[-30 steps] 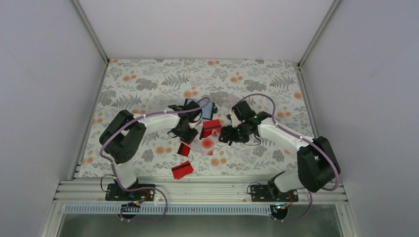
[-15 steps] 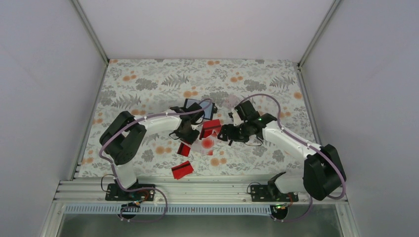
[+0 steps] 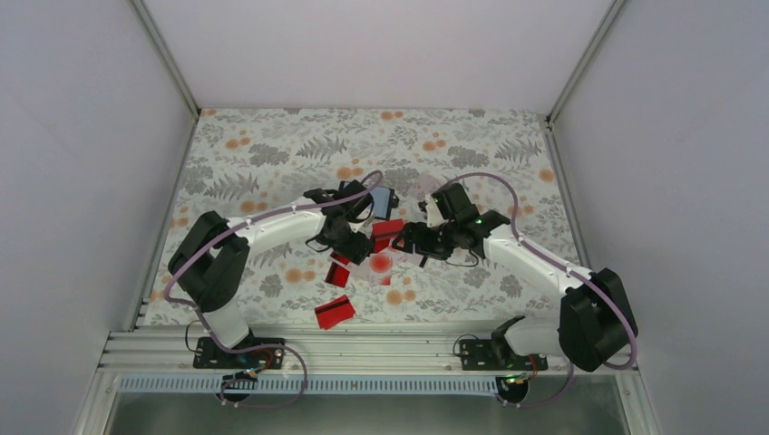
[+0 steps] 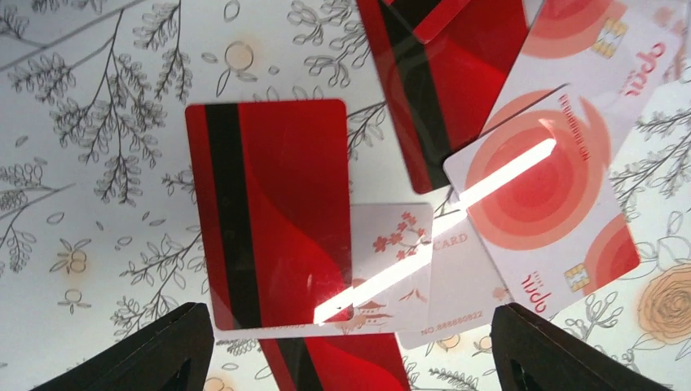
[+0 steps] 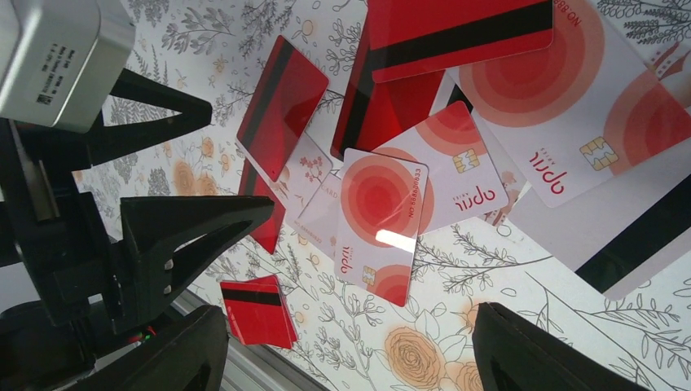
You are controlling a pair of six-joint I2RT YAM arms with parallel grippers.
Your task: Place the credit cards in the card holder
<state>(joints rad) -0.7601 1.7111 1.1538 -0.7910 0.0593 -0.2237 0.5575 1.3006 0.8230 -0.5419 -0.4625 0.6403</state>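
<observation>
Tool status: L tool (image 4: 350,358) and R tool (image 5: 350,350) both released, jaws wide, nothing held. Credit cards (image 3: 381,252) heaped on table (image 3: 272,154) under and betw. both. Card holder (image 3: 384,199) just beyond L tool, part-hidden by L arm (image 3: 272,227).

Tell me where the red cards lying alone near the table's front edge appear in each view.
Top external: the lone red cards lie low, left of centre.
Left wrist: not in it.
Right wrist: lower left.
Shared landmark: the white card with red rings, seen in all three.
</observation>
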